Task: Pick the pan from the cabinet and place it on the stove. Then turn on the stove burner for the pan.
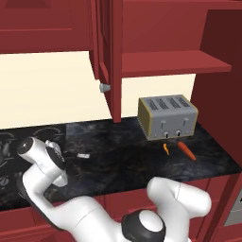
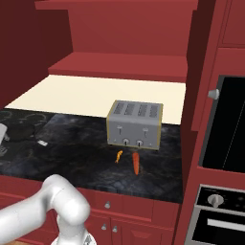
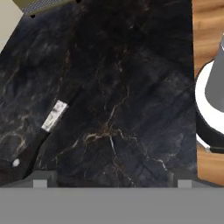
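The gripper (image 3: 112,183), jaws spread wide and empty, is held low over the dark countertop (image 3: 131,87). The pan (image 2: 24,131) is seen resting on the stove (image 1: 28,134), its silver-tipped handle (image 3: 53,116) jutting onto the counter. The burner knob should be approached squarely.

A toaster (image 1: 168,117) stands on the tabletop (image 1: 123,151) below the open cabinet (image 1: 165,47). A carrot and a small orange object lie before it. The stove (image 1: 19,142) lies left, the pan handle (image 1: 83,155) reaching onto the tabletop.
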